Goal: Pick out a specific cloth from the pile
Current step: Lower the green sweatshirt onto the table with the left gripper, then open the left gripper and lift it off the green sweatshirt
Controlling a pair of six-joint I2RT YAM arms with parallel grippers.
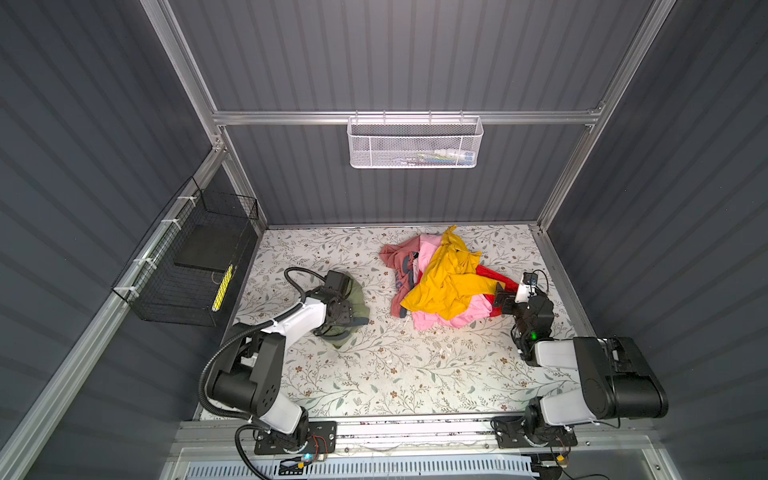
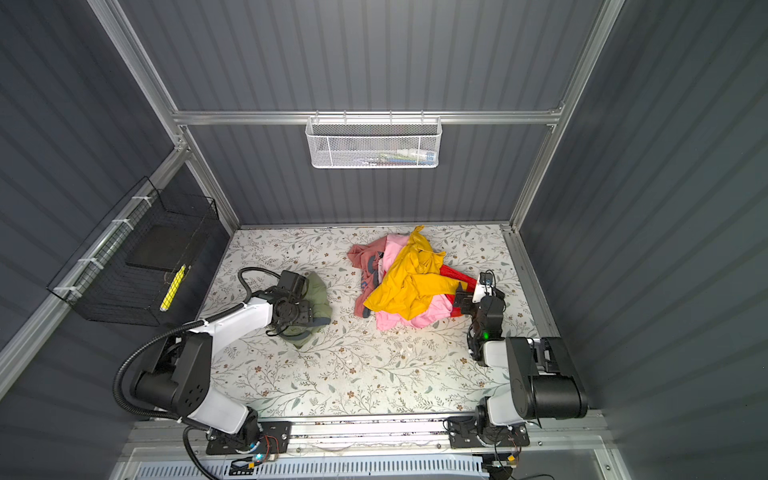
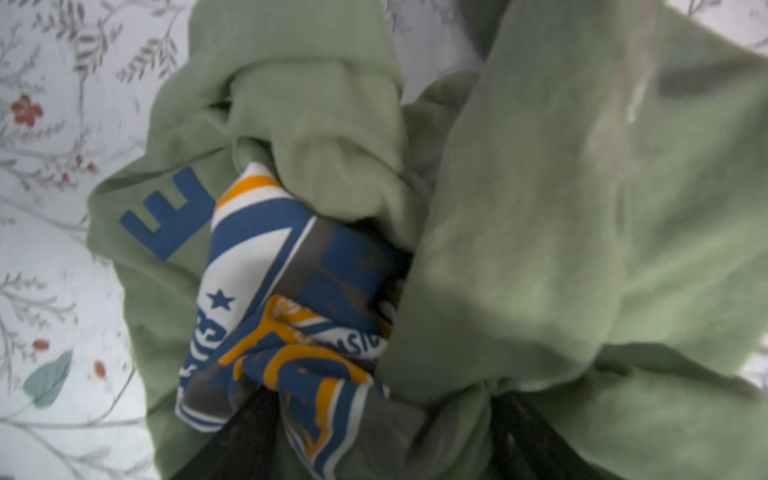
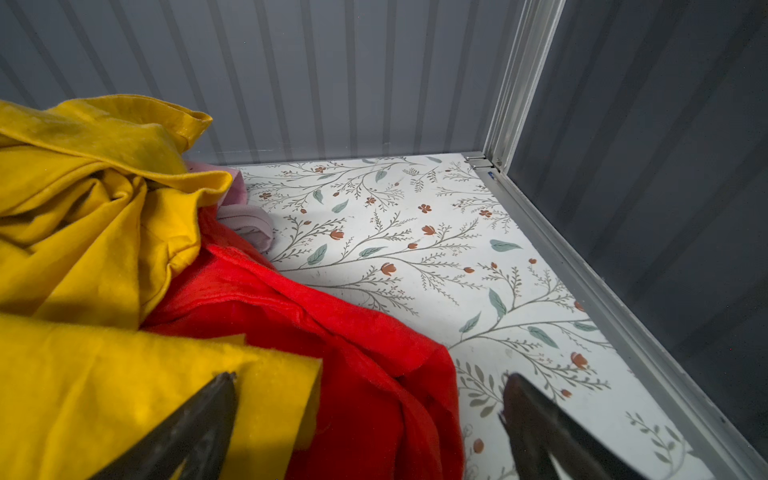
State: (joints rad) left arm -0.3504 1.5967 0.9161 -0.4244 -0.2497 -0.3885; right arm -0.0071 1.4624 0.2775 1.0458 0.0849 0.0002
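Two claws share the work, and where they stand explains the layout. In both top views the soft olive-green cloth with dark grey trim (image 1: 358,297) lies at about 9 o'clock on the floral-patterned tabletop (image 1: 395,365), bunched into a small mound. Bare tabletop shows between it and the mixed pile of mustard-yellow, pink, red and dusty-rose garments (image 1: 444,282), which sits toward 1 o'clock. That gap suggests the separating is largely done. The left claw (image 1: 341,313) points straight down onto the green cloth. The left wrist view is filled with the cloth (image 3: 540,208) and a blue, white and orange print (image 3: 270,311) on it. The dark fingers are buried in fabric there, so I cannot tell whether this claw grips the cloth or is spread open over it. It is probably there either to let go or to take a fresh hold. The right claw (image 4: 370,376) hovers at the pile's 3 o'clock edge, jaws spread wide and holding nothing. One finger hangs over a flap of the mustard-yellow garment (image 4: 83,208) and the other over bare tabletop, with the bright red garment (image 4: 332,332) below the gap. Placed so, it seems ready to pin the heap should any piece drag.
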